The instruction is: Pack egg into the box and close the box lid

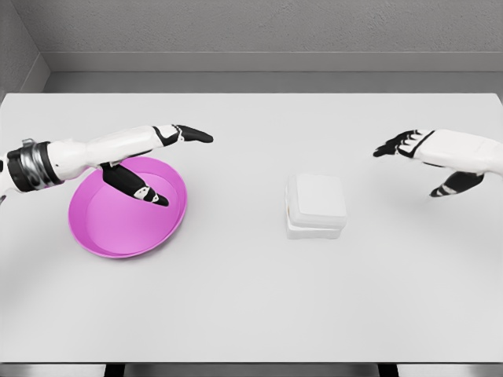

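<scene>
I can't spot the egg; the white box point(315, 206) sits lid-down at table point(251, 306) centre, bare tabletop around it. My left hand point(149, 161) hovers over the pink bowl point(118, 228), fingers spread, empty; right hand point(428, 157), loosely open, nears the right edge.

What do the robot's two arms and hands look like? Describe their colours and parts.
Both arms are white and smooth. The left arm has a silver metal ring with a dark band near the picture's edge. The left hand and right hand have white backs and black fingers.
</scene>
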Robot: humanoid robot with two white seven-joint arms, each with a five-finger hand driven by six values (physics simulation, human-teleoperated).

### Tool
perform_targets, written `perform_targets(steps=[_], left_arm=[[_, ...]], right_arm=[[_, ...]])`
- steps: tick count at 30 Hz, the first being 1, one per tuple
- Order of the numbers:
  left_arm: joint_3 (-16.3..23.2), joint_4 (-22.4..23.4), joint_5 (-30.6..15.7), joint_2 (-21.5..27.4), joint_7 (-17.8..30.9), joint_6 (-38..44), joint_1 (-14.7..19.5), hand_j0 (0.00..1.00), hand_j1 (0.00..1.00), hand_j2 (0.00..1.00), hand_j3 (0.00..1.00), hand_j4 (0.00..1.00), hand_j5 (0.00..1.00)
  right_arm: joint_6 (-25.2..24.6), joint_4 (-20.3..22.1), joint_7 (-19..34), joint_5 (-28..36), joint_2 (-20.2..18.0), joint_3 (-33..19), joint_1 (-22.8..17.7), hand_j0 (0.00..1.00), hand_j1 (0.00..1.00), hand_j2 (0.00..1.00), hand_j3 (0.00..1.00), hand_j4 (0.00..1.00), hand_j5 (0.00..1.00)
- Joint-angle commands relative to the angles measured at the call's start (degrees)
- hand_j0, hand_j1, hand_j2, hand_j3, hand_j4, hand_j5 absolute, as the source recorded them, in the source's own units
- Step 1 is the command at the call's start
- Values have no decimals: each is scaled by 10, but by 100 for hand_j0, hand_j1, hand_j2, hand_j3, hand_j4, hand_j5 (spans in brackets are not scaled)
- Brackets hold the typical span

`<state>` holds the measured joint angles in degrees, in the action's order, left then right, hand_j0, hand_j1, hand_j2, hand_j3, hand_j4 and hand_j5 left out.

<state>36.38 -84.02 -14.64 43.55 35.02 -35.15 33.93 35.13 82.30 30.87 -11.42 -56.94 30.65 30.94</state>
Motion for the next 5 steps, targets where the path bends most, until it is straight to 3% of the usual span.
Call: perform_targets(steps=[1,5], left_arm=[[0,0,-5,0,0,1,0,100,100,100,100,100,100],[0,-1,-5,0,0,1,1,100,100,100,100,100,100]], right_arm=[[-1,-21,-4,4,-1,-8,0,100,100,100,100,100,100],[-1,-41,-4,4,1,-8,0,100,100,100,100,100,100]])
